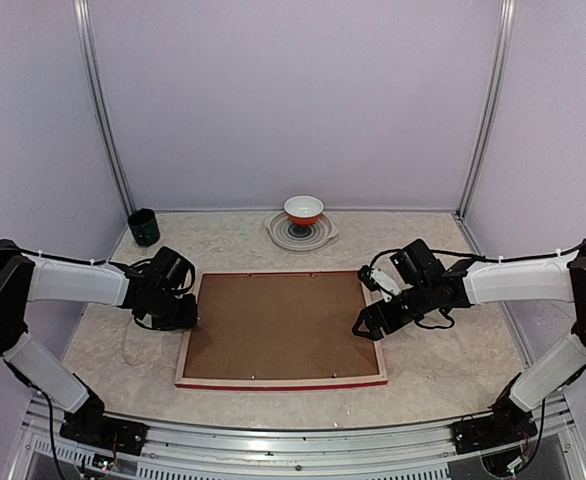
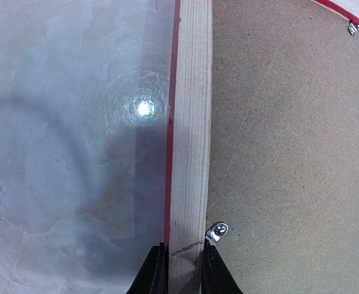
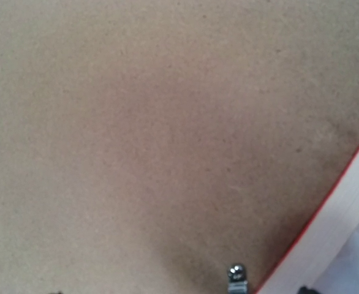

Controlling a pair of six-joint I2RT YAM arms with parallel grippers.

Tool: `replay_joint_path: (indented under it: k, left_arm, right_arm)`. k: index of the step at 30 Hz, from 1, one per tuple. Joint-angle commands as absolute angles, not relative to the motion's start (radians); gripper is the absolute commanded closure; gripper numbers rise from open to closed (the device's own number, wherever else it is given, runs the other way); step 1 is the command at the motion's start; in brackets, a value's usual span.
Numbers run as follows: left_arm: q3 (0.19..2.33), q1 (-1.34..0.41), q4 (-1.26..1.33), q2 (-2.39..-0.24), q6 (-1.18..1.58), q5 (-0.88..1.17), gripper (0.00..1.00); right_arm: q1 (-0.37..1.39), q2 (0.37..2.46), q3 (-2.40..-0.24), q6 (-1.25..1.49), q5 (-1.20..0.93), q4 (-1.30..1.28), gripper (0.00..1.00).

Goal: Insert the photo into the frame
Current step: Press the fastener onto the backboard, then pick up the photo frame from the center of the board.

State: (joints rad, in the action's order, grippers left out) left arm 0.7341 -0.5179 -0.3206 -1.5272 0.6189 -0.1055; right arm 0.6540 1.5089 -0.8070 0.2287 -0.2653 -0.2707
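Note:
The frame (image 1: 273,381) lies face down on the table, its pale wood back rim (image 2: 190,122) and thin red edge showing. A plain brown backing board (image 1: 278,325) fills it. The photo is hidden from every view. My left gripper (image 1: 188,318) sits at the frame's left side. Its two black fingers are shut on the wood rim (image 2: 184,248), beside a small metal clip (image 2: 216,231). My right gripper (image 1: 365,325) hovers low over the frame's right side and stands open above the board (image 3: 167,135). Only its fingertips peek in at the bottom of the right wrist view.
A red and white bowl (image 1: 304,209) rests on a grey plate (image 1: 318,236) at the back centre. A dark green cup (image 1: 143,227) stands at the back left. Lilac walls close in the pale table (image 1: 453,360) on three sides. Another metal clip (image 3: 236,274) sits near the frame's right rim (image 3: 332,245).

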Motion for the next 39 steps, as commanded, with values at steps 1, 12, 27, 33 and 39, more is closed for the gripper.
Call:
replay_joint_path:
  k: [1, 12, 27, 33, 39]
  left_arm:
    - [0.725, -0.511, -0.343, -1.496, 0.639, -0.135, 0.78]
    - [0.764, -0.512, -0.418, -1.319, 0.652, -0.150, 0.35]
    - [0.857, -0.831, -0.423, -1.277, 0.294, -0.257, 0.01]
    - [0.934, -0.958, -0.407, -1.363, 0.107, -0.124, 0.01]
    - [1.072, -1.111, -0.415, -1.497, -0.103, -0.093, 0.02]
  right_arm:
    - [0.647, 1.511, -0.820, 0.231, -0.268, -0.267, 0.18]
    - [0.629, 1.465, -0.802, 0.269, -0.216, -0.252, 0.05]
    - [0.555, 1.420, -0.755, 0.281, -0.277, -0.196, 0.01]
    - [0.501, 1.346, -0.746, 0.283, -0.262, -0.220, 0.01]
    - [0.452, 1.271, -0.728, 0.293, -0.252, -0.238, 0.01]
